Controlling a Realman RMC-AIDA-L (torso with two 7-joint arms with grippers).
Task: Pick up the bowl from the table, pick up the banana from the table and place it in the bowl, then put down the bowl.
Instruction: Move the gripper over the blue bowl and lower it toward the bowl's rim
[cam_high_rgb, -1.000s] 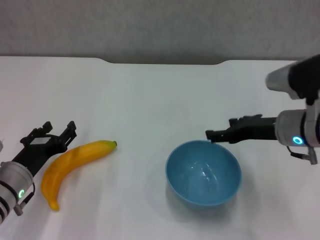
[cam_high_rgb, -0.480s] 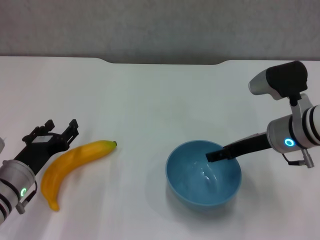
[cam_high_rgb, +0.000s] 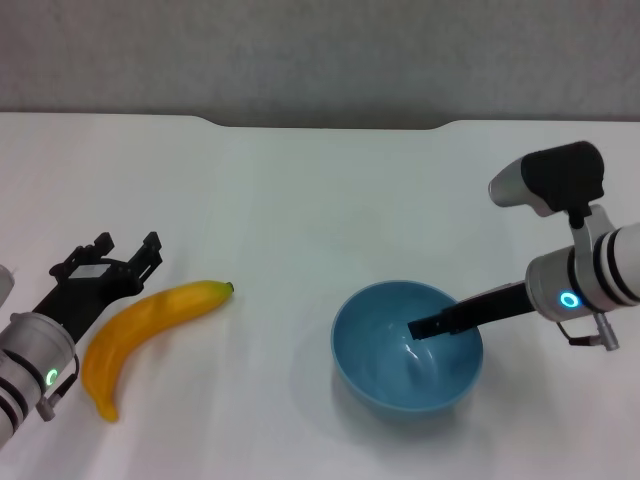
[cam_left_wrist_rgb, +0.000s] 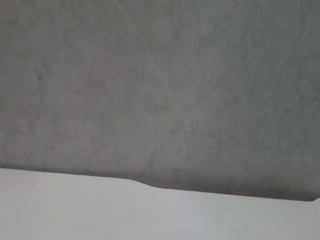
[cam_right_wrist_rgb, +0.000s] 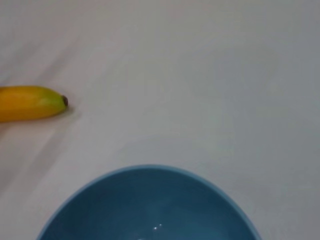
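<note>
The bowl (cam_high_rgb: 407, 346) sits on the table (cam_high_rgb: 300, 200) at right, and the right gripper (cam_high_rgb: 425, 328) reaches over its right rim into it; I cannot tell how its fingers stand. The banana (cam_high_rgb: 147, 332) lies at left, well apart from the bowl, with the left gripper (cam_high_rgb: 118, 256) just beside it, fingers spread wide and empty.

banana (cam_high_rgb: 150, 328) left on table (cam_high_rgb: 300, 200), bowl (cam_high_rgb: 385, 375) right, right pincer (cam_high_rgb: 425, 327) seemingly inside bowl

One bowl (cam_high_rgb: 407, 345), one banana (cam_high_rgb: 145, 332), two grippers, one table (cam_high_rgb: 300, 200).
</note>
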